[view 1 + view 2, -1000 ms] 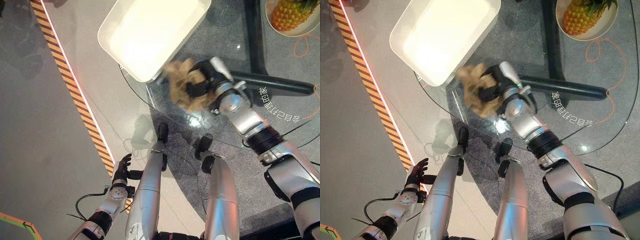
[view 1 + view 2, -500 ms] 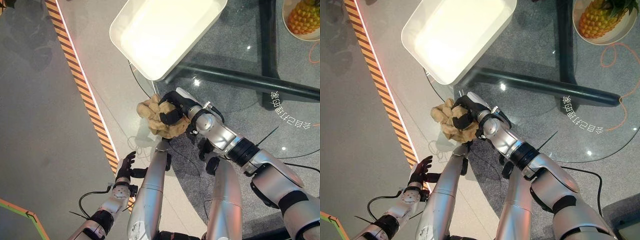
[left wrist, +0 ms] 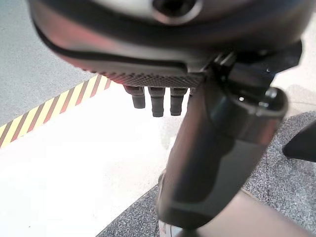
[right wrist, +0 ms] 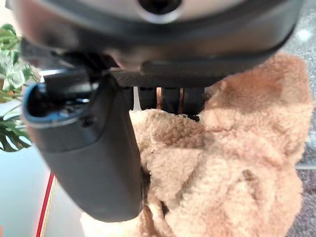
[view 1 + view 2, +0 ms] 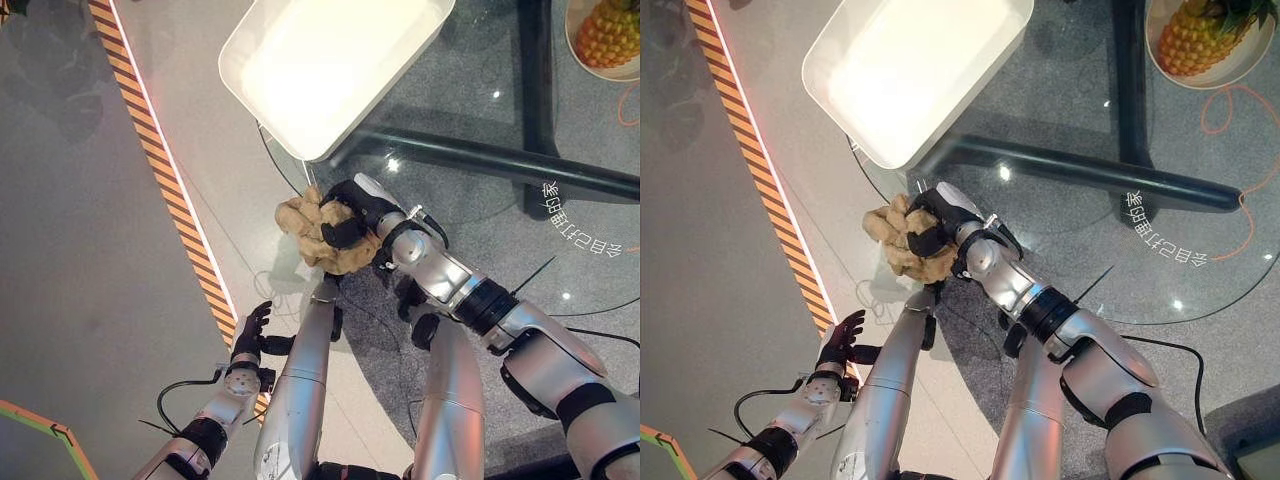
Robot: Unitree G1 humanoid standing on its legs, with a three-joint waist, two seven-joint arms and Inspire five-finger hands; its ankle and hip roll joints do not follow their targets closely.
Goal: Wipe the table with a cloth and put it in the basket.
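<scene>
1. Past the near edge of the glass table, the right hand holds the tan fluffy cloth bunched up — fingers and thumb curled round it, as the right wrist view confirms.
2. Cloth and hand sit just below the white basket, apart from it, over the pale floor beside the yellow-and-black striped line.
3. Low at the left side, the left hand hangs with fingers relaxed, holding nothing.
4. Far across the table stands a pineapple on a plate.
</scene>
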